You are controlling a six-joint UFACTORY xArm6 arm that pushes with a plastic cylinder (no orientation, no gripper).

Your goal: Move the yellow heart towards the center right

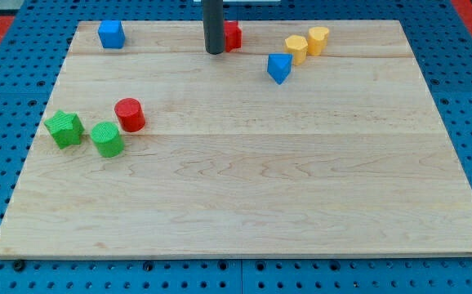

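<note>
Two yellow blocks touch near the view's top right. The right one (318, 39) looks like the yellow heart. The left one (296, 49) looks like a hexagon. My tip (214, 51) rests on the board at the top centre, well to the left of both yellow blocks. A red block (233, 35) sits right behind the rod on its right side and is partly hidden by it. A blue triangular block (279, 68) lies just below and left of the yellow hexagon.
A blue cube (111, 34) sits at the top left. A red cylinder (130, 114), a green star (64, 128) and a green round block (107, 139) cluster at the left. The wooden board (252, 204) lies on a blue pegboard.
</note>
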